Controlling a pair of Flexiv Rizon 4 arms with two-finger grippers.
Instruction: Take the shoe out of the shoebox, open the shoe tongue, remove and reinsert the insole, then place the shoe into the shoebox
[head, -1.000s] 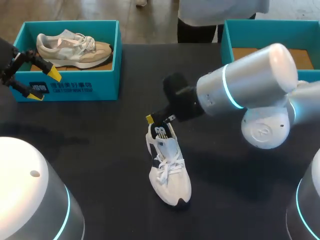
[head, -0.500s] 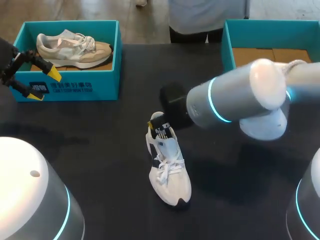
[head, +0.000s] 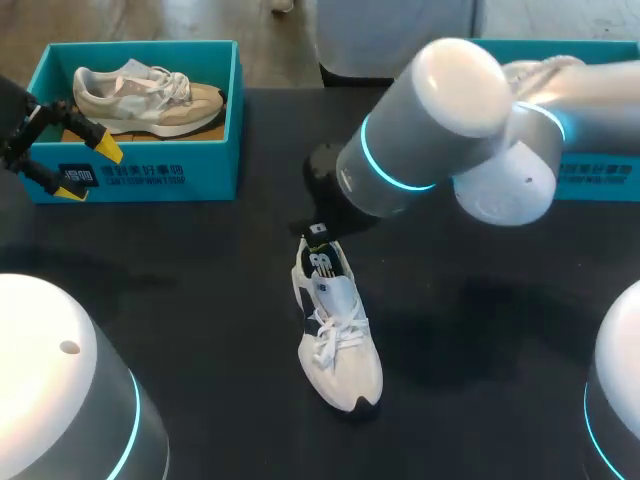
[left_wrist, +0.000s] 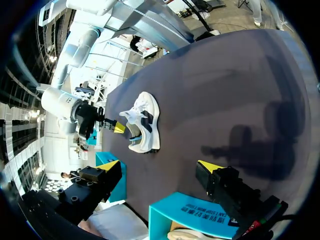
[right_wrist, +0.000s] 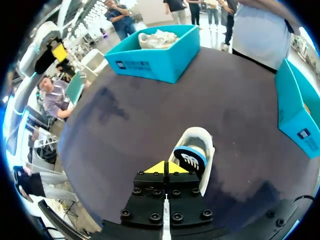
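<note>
**Head view: sneaker out on the desk, insole step in hand**

The white lace-up sneaker with dark side panels (head: 340, 340) lies on the black desk (head: 200, 300), well apart from the right teal cardboard shoebox (head: 600, 175), so taking it out looks done. The right pincer (head: 318, 232) sits at the sneaker's collar. In the right wrist view its yellow tips are clenched together just beside the dark insole; whether any fabric is caught between them I cannot tell. The left pincer (head: 88, 170) hangs released by the left teal shoebox (head: 140, 175), which holds a beige shoe (head: 140, 95). Next, I judge, comes work on the insole at the heel, likely with the sneaker steadied.
</note>
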